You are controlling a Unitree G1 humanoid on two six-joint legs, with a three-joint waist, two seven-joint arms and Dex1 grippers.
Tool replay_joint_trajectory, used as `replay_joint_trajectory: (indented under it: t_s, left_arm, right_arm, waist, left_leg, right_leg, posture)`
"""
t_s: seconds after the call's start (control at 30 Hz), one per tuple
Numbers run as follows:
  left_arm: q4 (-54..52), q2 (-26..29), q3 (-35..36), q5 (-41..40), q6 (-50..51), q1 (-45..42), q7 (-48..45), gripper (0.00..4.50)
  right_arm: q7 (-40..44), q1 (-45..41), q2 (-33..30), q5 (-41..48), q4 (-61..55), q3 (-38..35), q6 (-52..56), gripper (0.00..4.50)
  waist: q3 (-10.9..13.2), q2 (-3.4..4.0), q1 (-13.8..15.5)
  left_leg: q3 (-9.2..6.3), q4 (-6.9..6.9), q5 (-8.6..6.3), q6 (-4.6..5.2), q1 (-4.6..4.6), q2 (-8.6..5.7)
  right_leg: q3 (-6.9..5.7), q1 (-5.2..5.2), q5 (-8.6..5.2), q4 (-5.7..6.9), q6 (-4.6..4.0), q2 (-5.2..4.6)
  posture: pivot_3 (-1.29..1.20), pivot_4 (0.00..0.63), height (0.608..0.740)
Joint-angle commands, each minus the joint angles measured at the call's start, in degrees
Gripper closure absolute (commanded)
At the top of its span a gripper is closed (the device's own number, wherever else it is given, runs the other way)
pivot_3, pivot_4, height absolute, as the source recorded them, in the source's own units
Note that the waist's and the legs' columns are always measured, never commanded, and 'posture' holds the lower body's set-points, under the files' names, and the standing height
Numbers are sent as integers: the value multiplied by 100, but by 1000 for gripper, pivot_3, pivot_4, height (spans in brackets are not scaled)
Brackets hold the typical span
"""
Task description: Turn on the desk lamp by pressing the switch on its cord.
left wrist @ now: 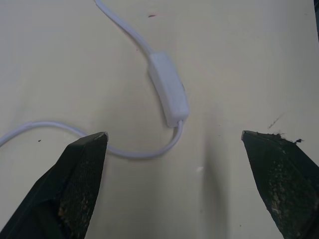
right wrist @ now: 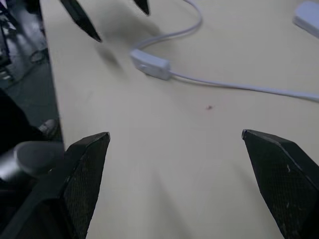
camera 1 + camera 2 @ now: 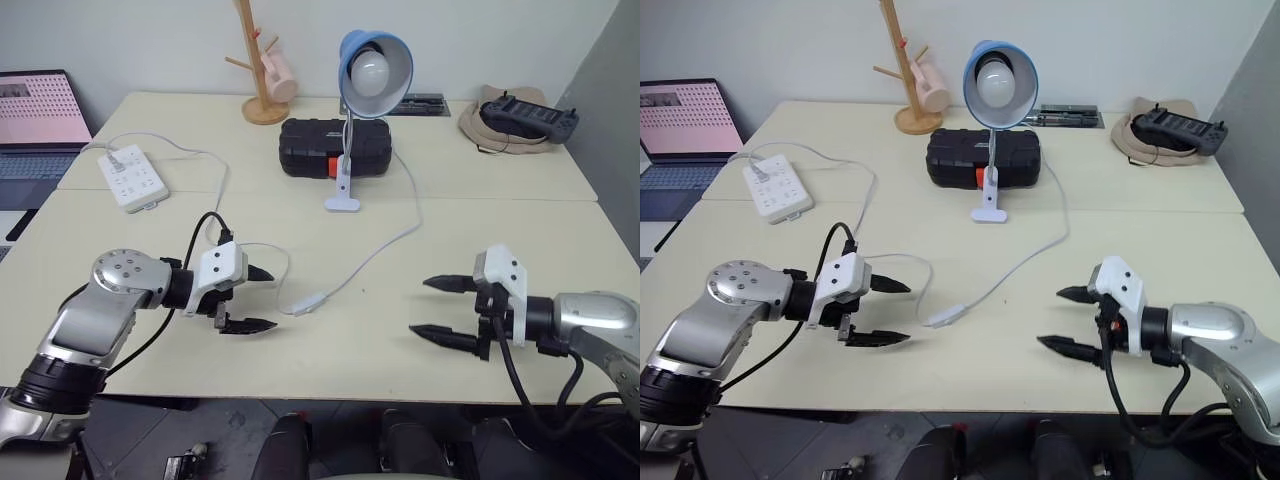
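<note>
My left hand (image 3: 247, 298) hovers with fingers spread wide, holding nothing; the switch (image 3: 306, 303) lies on the desk (image 3: 560, 240) just beyond its fingertips. My right hand (image 3: 440, 310) is also spread and empty, facing the switch from well apart. The cord (image 3: 385, 245) runs to the desk lamp (image 3: 372, 65).

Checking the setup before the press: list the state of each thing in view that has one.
desk lamp: unlit, upright
switch: flat on the table, untouched
cord: slack, lying on the table
left gripper: open, empty, beside the switch
right gripper: open, empty, apart from the switch
laptop: open, screen on
black case: closed
</note>
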Motion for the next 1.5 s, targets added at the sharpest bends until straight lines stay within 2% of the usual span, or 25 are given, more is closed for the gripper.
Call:
replay_joint_trajectory:
  t_s: [0.03, 0.27, 0.4, 0.87, 0.9, 1.0, 1.03, 1.1, 1.17, 1.37, 1.5]
  left_arm:
    - [441, -382, -216, 336, -466, -126, 247, 0]
    - [738, -855, -396, 490, -692, -202, 307, 0]
    - [812, -913, -427, 526, -864, -231, 191, 665]
    - [843, -972, -404, 578, -992, -73, 220, 4051]
    - [829, -988, -389, 560, -958, -55, 253, 4115]
    - [718, -1164, -207, 194, -76, -160, 474, 4113]
    - [654, -1331, -14, -135, 675, -366, 700, 4113]
    - [448, -1785, 560, -1210, 2632, -1035, 1259, 4113]
    - [253, -2022, 888, -1863, 3704, -1384, 1516, 4113]
    - [125, -2731, 1674, -2899, 5321, -1839, 2495, 4113]
    - [-6, -3179, 2218, -3645, 6205, -1994, 3006, 4113]
  right_arm:
    - [-456, 294, 89, 150, -560, -120, 139, 32]
    - [-817, 776, 96, -19, -711, -153, -14, 32]
    - [-878, 1078, 71, -260, -671, -196, -292, 0]
    - [-927, 1138, 141, -373, -590, -37, -557, 0]
    - [-942, 1109, 160, -353, -579, -34, -540, 0]
    - [-1001, 1066, 252, -318, -510, -5, -510, 0]
    - [-1104, 1014, 428, -133, -441, -54, -418, 0]
    - [-1653, 700, 1147, 853, -174, -340, -10, 0]
    - [-2131, 366, 1670, 1590, 24, -498, 293, 0]
    - [-3570, -733, 2808, 3118, 782, -465, 623, 0]
    - [-4369, -1348, 3142, 4322, 1364, -586, 502, 0]
  waist:
    - [0, -1, -1]
    - [-2, -3, -2]
    - [-3, -4, -2]
    - [-3, -4, -6]
    - [-3, -5, -6]
    - [-4, -4, -6]
    - [-5, -4, -6]
    - [-3, -13, 13]
    - [-6, -21, 10]
    - [-19, -4, -96]
    - [-19, -4, -104]
  left_leg:
    - [0, -1, 0, 0, 0, 0]
    - [-1, 0, 0, 0, 0, 0]
    - [2, 2, 0, 0, 1, -1]
    - [0, 1, 0, 0, 2, 1]
    - [-1, 1, 0, 0, 2, 1]
    - [-2, 2, 0, 0, 6, 1]
    - [-2, 2, 0, 0, 7, 1]
    - [-10, 5, 0, 0, 5, 0]
    - [-35, 15, 1, 1, -7, 1]
    - [-36, 1, 2, 0, 18, 2]
    - [-44, 3, 3, -2, 6, 7]
  right_leg:
    - [1, 0, 0, -1, 0, 0]
    - [0, -1, 0, 0, 0, 3]
    - [3, -1, 0, 0, 0, 3]
    - [3, 0, 0, 0, 0, 10]
    - [3, 0, 0, 0, 0, 9]
    - [2, 4, 0, 0, 0, 9]
    - [1, 6, 0, 0, 0, 9]
    - [-5, 9, 0, 0, 0, 9]
    - [-22, 9, 0, 2, 1, 10]
    - [5, 12, 0, 5, 0, 6]
    - [3, -3, 0, 12, -1, 8]
  posture:
    - [0, 150, 740]
    - [0, 150, 740]
    - [0, 150, 740]
    - [0, 150, 740]
    - [0, 150, 740]
    - [0, 150, 740]
    - [0, 150, 740]
    - [0, 150, 740]
    - [0, 150, 740]
    - [0, 150, 740]
    - [0, 150, 740]
